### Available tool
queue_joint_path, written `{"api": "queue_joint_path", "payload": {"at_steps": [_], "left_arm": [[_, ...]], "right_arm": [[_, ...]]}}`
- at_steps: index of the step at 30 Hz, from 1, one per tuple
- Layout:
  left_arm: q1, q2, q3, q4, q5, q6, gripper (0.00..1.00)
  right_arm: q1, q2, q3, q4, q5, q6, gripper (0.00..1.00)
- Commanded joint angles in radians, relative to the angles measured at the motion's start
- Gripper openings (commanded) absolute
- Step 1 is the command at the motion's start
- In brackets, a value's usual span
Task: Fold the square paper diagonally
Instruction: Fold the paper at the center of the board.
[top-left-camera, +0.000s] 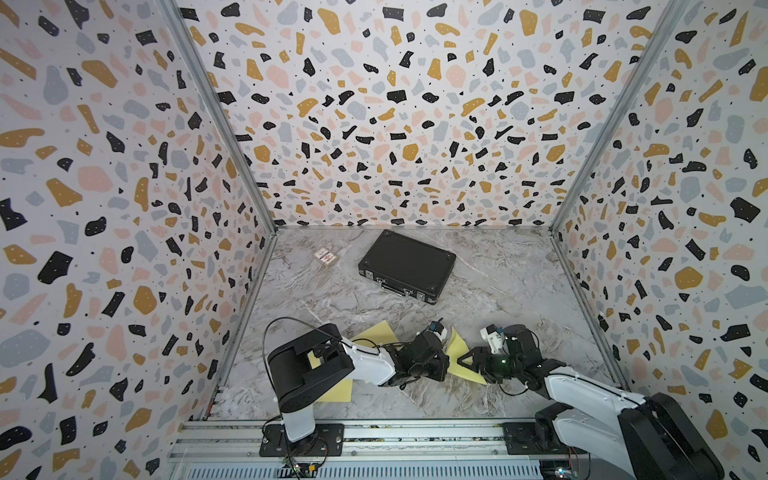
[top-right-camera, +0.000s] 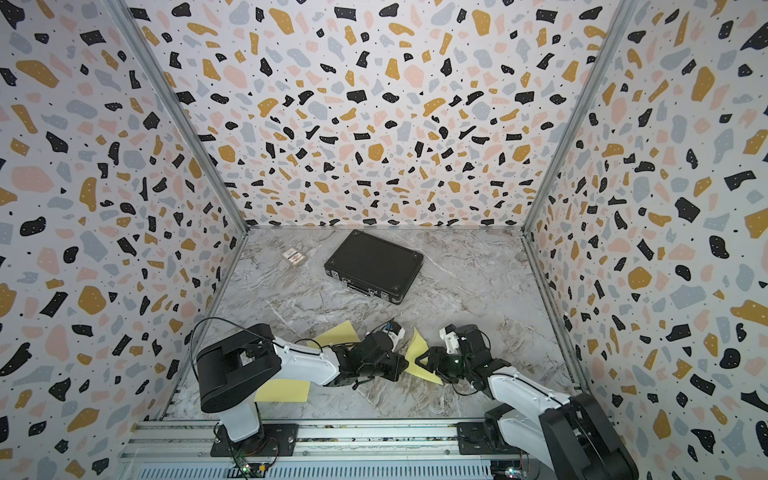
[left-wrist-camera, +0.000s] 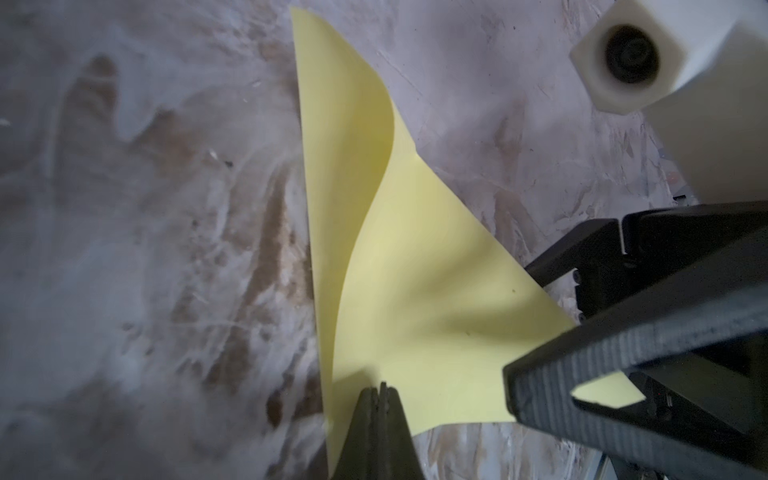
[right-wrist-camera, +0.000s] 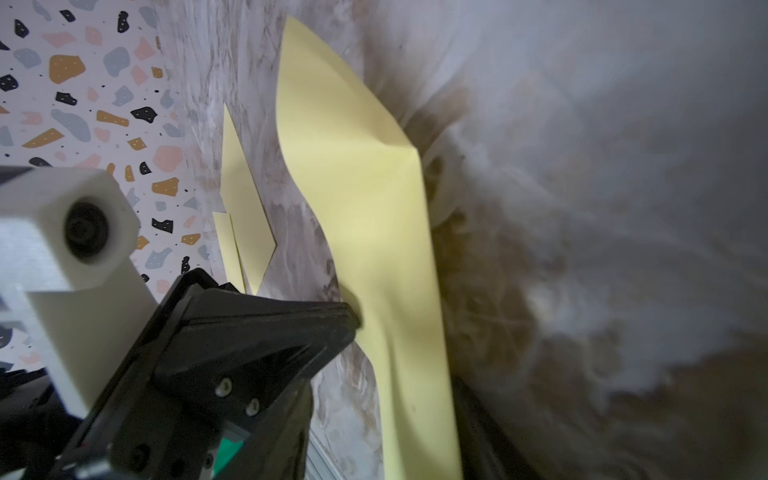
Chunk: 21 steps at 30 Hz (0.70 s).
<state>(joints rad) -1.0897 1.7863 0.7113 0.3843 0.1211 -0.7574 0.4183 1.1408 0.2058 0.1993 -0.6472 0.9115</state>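
The yellow square paper (top-left-camera: 458, 345) (top-right-camera: 417, 347) lies near the table's front between my two arms. One flap curls up off the marble (left-wrist-camera: 415, 249) (right-wrist-camera: 365, 187). My left gripper (left-wrist-camera: 382, 388) is shut, its tips against the paper near its edge (right-wrist-camera: 353, 320). I cannot tell whether it pinches the sheet or only presses it. My right gripper (left-wrist-camera: 521, 328) (top-left-camera: 463, 358) faces it with jaws apart, the paper's corner lying between them. In the right wrist view dark fingers show on both sides of the sheet.
More yellow paper (top-left-camera: 376, 332) (right-wrist-camera: 245, 199) lies flat under my left arm; whether it is the same sheet I cannot tell. A black case (top-left-camera: 407, 266) and a small flat box (top-left-camera: 325, 257) sit at the back. Patterned walls enclose three sides; a metal rail (top-left-camera: 374, 432) runs along the front.
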Motion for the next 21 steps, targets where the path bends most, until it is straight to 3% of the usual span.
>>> {"api": "queue_joint_path", "payload": {"at_steps": [1,10,21], "left_arm": [[-0.014,0.104,-0.09,-0.29,0.044,0.036,0.0],[-0.019,0.101,-0.116,-0.245,0.08,0.049,0.0],[-0.03,0.108,-0.11,-0.254,0.081,0.052,0.0]], "right_arm": [[0.001,0.094,0.002,0.139,-0.007,0.02,0.54],[-0.004,0.23,0.042,0.325,0.031,-0.087,0.51],[-0.059,0.36,0.073,0.549,-0.1,-0.117,0.41]]}}
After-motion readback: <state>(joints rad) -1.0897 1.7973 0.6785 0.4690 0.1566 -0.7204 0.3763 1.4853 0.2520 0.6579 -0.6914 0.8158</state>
